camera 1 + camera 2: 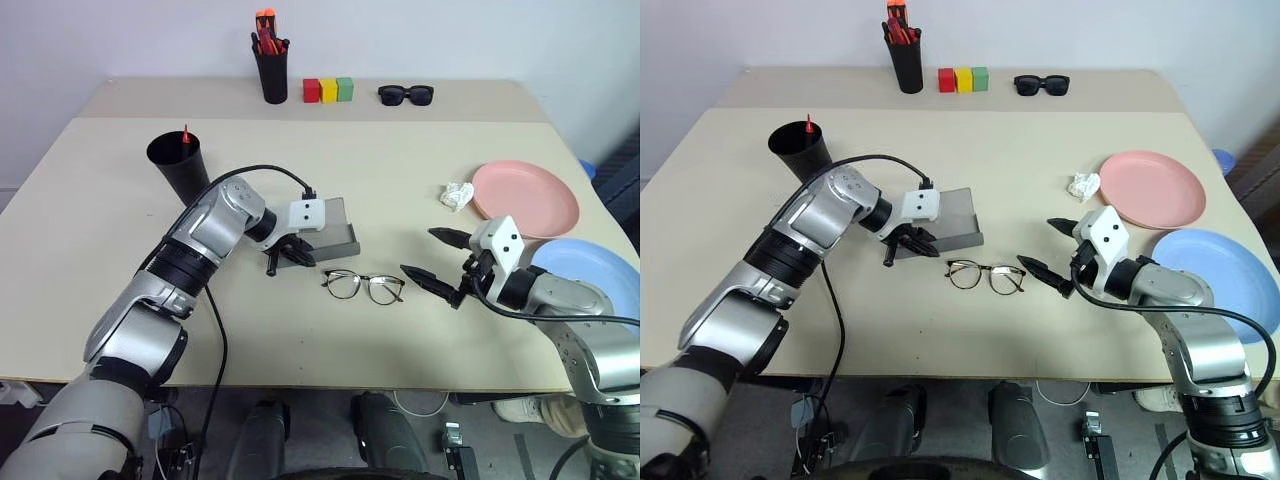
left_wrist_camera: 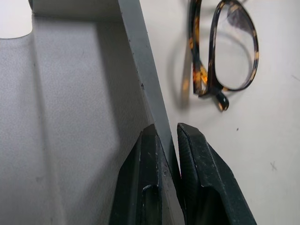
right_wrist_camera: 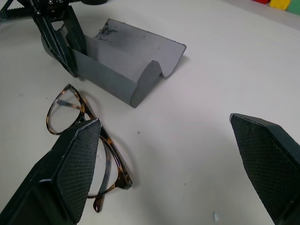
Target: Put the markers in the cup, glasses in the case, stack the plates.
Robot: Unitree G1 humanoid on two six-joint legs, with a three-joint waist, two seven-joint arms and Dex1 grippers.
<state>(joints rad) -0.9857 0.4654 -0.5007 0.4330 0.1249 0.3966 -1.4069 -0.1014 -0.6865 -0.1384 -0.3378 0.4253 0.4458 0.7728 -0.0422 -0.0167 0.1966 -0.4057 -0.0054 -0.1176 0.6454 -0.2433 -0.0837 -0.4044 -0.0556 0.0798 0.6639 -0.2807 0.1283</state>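
1. Pinching the near wall of the grey case (image 1: 335,238) with the left gripper (image 1: 285,254), one finger inside and one outside, fingers narrow and clamped on that thin wall. Case lying open near the middle of the table (image 1: 400,150).
2. Waiting with the right gripper (image 1: 440,258), fingers spread wide and holding nothing, just right of the glasses (image 1: 363,286).
3. Not done yet: glasses lying flat on the table, just near of the case, between the two grippers. Likely next job: picking them up and putting them in the open case.
4. Partly done, as a guess: a red tip poking up out of the black cup (image 1: 178,165) at the far left, likely one marker (image 1: 185,133) already inside. Cannot tell about the other marker.
5. Not done yet: pink plate (image 1: 527,197) and blue plate (image 1: 592,275) side by side on the right, blue one nearer, edges close but not stacked.
6. Other things around: a crumpled white scrap (image 1: 457,195) just left of the pink plate; far back, a pen holder (image 1: 272,70) with orange-red pens, three little blocks (image 1: 329,90) in red, yellow and green, and black sunglasses (image 1: 405,95).
7. Nothing lying between the glasses and the case. Possible trouble: thin frame flat on the table, hard to grab.
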